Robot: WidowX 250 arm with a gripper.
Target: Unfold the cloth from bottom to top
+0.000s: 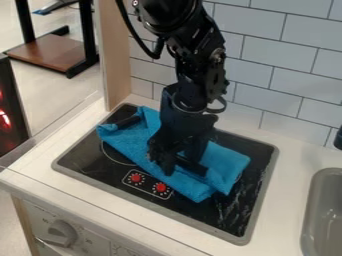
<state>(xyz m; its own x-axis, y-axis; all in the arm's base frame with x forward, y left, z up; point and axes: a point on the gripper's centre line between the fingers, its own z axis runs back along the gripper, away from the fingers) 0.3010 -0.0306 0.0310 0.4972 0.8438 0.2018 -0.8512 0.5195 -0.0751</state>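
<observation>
Frt panel [97, 241] cut off, arm [195, 65] hiding cloth [226, 161] ctr.

And we're looking at a toy kitchen here, a play set standing in what could pass for a workroom! There's the black stove panel [87, 159] set into a pale worktop [280, 145], a printed burner ring on it, and two red knobs [160, 187] marked on its front part! Over to the right, a grey sink basin [325, 210]! Behind, a wall of pale brick-pattern tiles [287, 47], and down on the front panel, a chunky dial [61, 233]! Now look past the wooden side post [113, 55]: pale floor [60, 95], and a dark metal frame [27, 22] with a brown board [50, 52] at its foot!
</observation>
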